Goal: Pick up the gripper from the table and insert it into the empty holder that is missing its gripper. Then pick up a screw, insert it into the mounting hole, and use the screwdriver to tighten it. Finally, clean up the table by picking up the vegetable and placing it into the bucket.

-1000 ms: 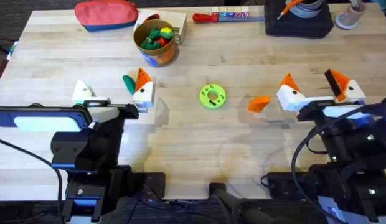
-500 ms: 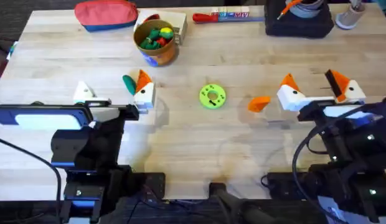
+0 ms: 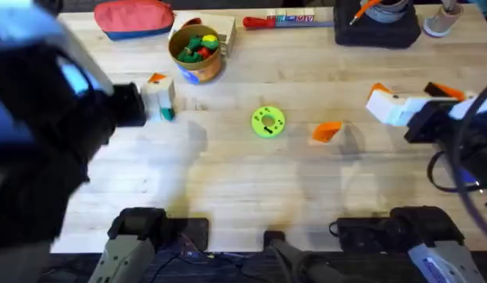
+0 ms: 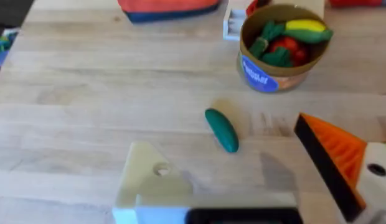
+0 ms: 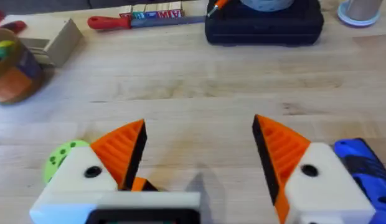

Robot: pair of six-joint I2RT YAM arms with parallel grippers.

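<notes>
The left arm has risen since a moment ago and now looms large and dark under the overhead camera. Its end effector (image 4: pixel 221 135) has swung forward from over the middle of the bench's left part to hang just short of the bucket (image 3: pixel 195 52). Its fingers stand wide apart and hold nothing. One is the plain white holder (image 4: pixel 149 180) with a bare mounting hole; the other carries an orange ribbed pad (image 4: pixel 333 152). The dark green vegetable (image 4: pixel 221 129) lies on the bench (image 3: pixel 228 181) between those fingers in the left wrist view, in the same spot as before, near the bucket and outside it. The bucket already holds several toy foods. The right end effector (image 5: pixel 199 122) has also lifted and shifted away from the middle. Its two orange-padded fingers are spread and empty. The loose orange gripper (image 3: pixel 327 131) has not moved. It lies on the bare wood beside the lime-green disc (image 3: pixel 267 122), and the right arm's fingers now sit farther from it than before. The red pouch (image 3: pixel 133 17) and the red-handled file (image 3: pixel 259 21) remain along the far edge.
</notes>
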